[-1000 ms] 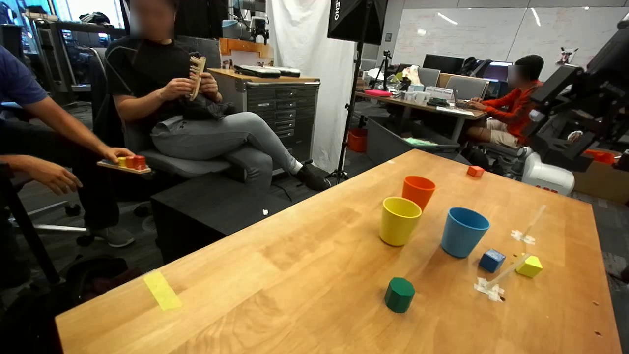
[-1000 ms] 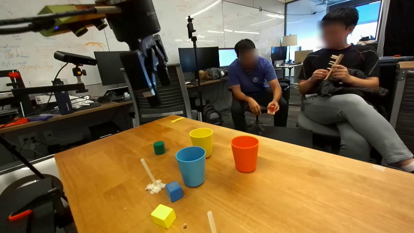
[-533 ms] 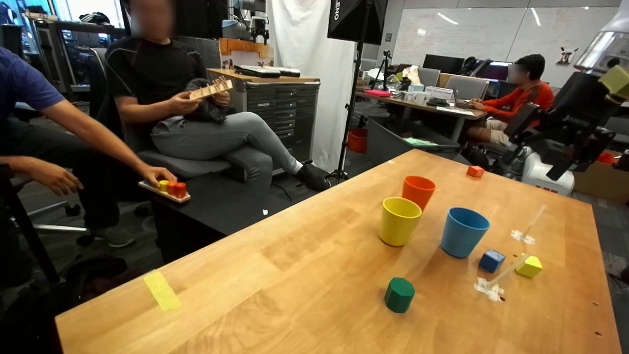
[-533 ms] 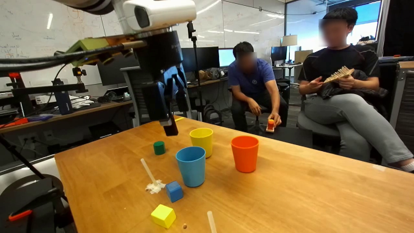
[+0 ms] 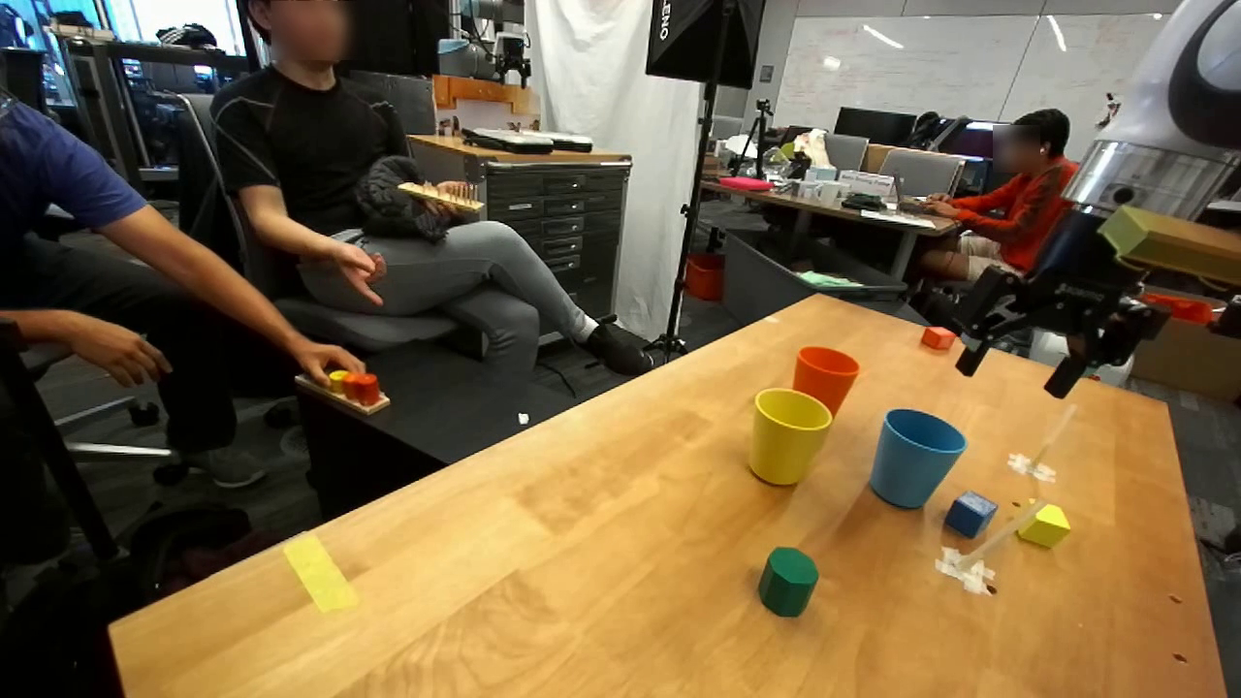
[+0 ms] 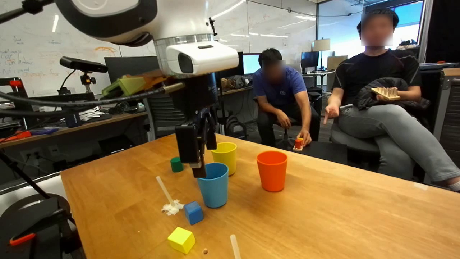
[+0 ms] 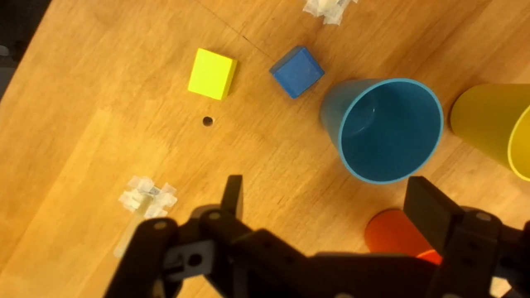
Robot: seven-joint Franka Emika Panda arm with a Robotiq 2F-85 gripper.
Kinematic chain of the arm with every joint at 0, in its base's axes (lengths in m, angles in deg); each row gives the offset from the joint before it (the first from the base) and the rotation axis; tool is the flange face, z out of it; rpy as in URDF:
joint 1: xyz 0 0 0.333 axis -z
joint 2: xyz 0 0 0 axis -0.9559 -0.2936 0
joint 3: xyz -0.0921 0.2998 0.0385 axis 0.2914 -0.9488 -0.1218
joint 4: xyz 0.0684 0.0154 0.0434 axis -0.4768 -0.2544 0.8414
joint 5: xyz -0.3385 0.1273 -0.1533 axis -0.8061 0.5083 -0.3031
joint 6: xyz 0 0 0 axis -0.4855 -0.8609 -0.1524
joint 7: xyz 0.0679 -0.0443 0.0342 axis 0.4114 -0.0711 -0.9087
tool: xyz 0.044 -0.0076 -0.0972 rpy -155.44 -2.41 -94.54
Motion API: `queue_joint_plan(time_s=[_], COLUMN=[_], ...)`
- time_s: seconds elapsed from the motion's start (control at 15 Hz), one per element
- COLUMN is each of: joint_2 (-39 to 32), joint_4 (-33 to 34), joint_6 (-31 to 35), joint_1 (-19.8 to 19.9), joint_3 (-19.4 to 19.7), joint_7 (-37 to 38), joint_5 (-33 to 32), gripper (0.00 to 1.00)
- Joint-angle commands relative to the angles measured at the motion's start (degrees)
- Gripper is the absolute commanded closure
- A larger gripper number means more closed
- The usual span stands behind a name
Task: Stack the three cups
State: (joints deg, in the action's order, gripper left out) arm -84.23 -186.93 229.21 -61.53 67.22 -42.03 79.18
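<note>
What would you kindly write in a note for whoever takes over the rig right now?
Gripper: open, holding nothing, in the air above the table.
Where: blue cup, yellow cup and red-orange cup stand upright and apart on the table; a blue block sits close by the blue cup.
Done: nothing stacked yet.
Left: put all three into one stack.

a robotics lab; robot arm [image 6: 183, 18], scribbled whiteboard [image 5: 970, 82], monitors [image 5: 873, 128] and a softbox [image 5: 693, 44] show it.

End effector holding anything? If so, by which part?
Nothing is held. The end effector is open and empty; the blue cup, yellow cup and red-orange cup stand on the table.
</note>
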Motion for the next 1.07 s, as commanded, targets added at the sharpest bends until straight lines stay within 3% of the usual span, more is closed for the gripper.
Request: queue_joint_plan(time_s=[0.0, 1.0], joint_2=[-3.19, -11.33], joint_4=[2.34, 5.63], joint_6=[0.90, 2.05], joint_1=[-1.15, -2.49], joint_3=[-0.04, 0.30], joint_7=[-0.60, 0.68], joint_5=[0.64, 1.40], gripper=[0.00, 0.00])
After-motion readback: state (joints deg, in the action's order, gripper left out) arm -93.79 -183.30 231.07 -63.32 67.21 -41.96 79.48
